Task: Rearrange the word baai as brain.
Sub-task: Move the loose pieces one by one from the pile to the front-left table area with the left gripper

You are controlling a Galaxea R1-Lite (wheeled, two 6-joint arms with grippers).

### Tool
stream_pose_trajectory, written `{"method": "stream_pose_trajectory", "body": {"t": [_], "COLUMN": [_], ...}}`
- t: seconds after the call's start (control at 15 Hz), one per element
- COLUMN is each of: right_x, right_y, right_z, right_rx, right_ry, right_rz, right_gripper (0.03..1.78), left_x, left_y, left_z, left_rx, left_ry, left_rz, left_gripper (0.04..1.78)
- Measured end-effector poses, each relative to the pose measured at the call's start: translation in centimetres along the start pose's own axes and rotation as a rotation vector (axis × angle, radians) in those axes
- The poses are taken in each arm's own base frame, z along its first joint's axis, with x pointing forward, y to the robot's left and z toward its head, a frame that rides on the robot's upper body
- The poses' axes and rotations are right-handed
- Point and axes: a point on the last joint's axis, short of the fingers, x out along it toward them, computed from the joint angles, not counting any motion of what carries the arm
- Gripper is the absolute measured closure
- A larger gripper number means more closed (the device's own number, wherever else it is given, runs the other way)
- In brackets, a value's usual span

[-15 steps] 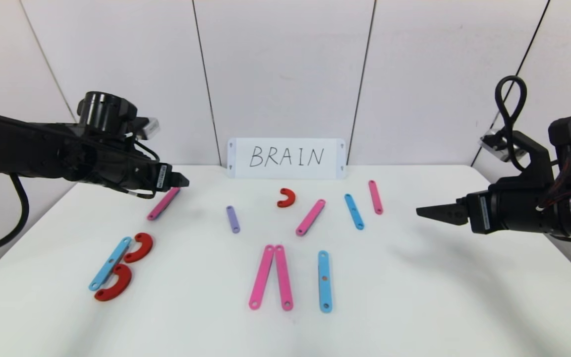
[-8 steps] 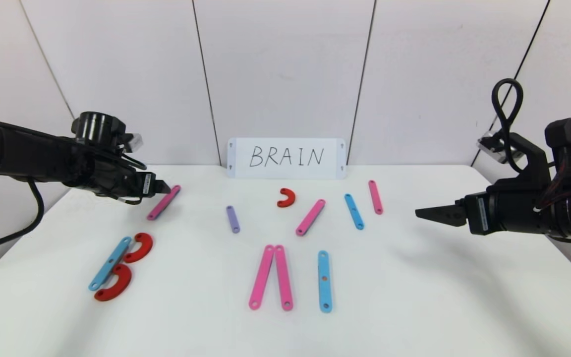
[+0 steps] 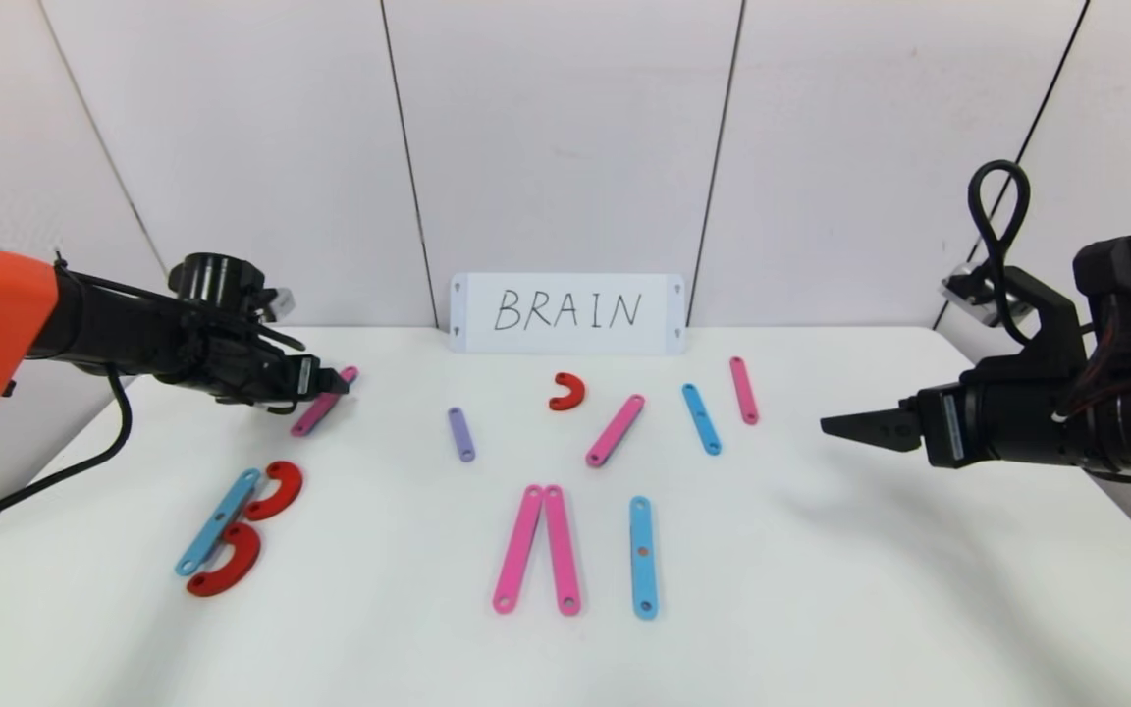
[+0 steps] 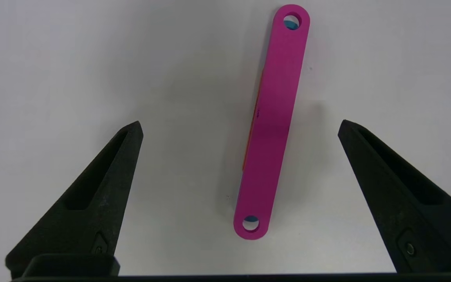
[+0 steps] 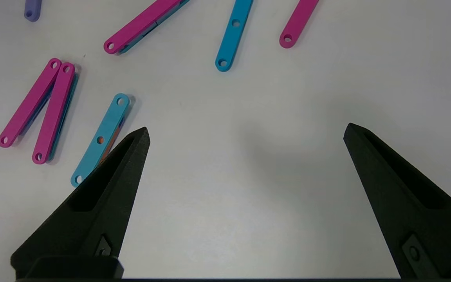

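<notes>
Pink strip (image 4: pixel 271 121) flat on the white desk (image 3: pixel 821 589), far left of the scattered pieces, stacked on another strip whose blue shows through its end holes. Lying slantwise behind the finished B (image 3: pixel 237 525), itself a blue strip with two red half-rings touching its side. Centred between the fingers (image 4: pixel 104 188) of the left gripper (image 3: pixel 335 379), spread wide to either side, nothing held. No contact visible from the wrist camera.

Best approach, as a judgement: straight down so both tips land on the desk clear of the strip's long edges, then a squeeze across its narrow width near the middle, not near an end hole. Worth watching for the under-strip riding up or sliding out during the pinch; a slow close and a level lift advisable.

Further out: purple strip (image 3: pixel 461 434), lone red half-ring (image 3: pixel 566 391), another pink-on-blue pair (image 3: pixel 616 430), blue strip (image 3: pixel 701 419) and pink strip (image 3: pixel 744 391) mid-desk; two pink strips (image 3: pixel 538 548) and a blue strip (image 3: pixel 643 557) nearer. White card (image 3: pixel 567 313) lettered BRAIN at the back. Right gripper (image 3: pixel 845 425) parked well to the right above bare desk, fingers wide apart, empty.
</notes>
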Motion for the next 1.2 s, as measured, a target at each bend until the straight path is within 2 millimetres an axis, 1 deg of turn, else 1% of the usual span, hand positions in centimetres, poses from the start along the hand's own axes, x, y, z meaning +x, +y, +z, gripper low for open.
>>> {"method": "stream_pose_trajectory", "body": {"t": [0.2, 0.27, 0.4, 0.47, 0.6, 0.8, 0.93, 1.0, 1.2], "right_x": [0.0, 0.0, 0.0, 0.0, 0.0, 0.0, 0.0, 0.0, 0.0], "right_y": [0.0, 0.0, 0.0, 0.0, 0.0, 0.0, 0.0, 0.0, 0.0], "right_z": [0.0, -0.1, -0.1, -0.1, -0.1, -0.1, -0.1, -0.1, -0.1], "right_rx": [0.000, 0.001, 0.001, 0.001, 0.001, 0.001, 0.001, 0.001, 0.001], "right_ry": [0.002, 0.002, 0.003, 0.003, 0.003, 0.003, 0.004, 0.004, 0.004], "right_rz": [0.000, 0.000, 0.001, 0.001, 0.001, 0.000, 0.000, 0.000, 0.001], "right_gripper": [0.07, 0.07, 0.07, 0.07, 0.07, 0.07, 0.07, 0.07, 0.07], "left_x": [0.8, 1.0, 1.4, 1.5, 1.7, 2.0, 2.1, 2.1, 2.0], "left_y": [-0.2, -0.3, -0.7, -0.9, -1.2, -1.3, -1.4, -1.5, -1.9], "left_z": [-0.1, -0.1, -0.2, -0.2, -0.2, -0.2, -0.3, -0.3, -0.5], "left_rx": [0.003, 0.007, 0.013, 0.017, 0.024, 0.028, 0.029, 0.030, 0.034], "left_ry": [0.010, 0.013, 0.018, 0.020, 0.022, 0.025, 0.027, 0.028, 0.036], "left_rz": [-0.003, -0.004, -0.005, -0.007, 0.001, 0.018, 0.017, 0.015, 0.011], "left_gripper": [0.08, 0.10, 0.24, 0.34, 0.61, 1.17, 1.45, 1.51, 1.52]}}
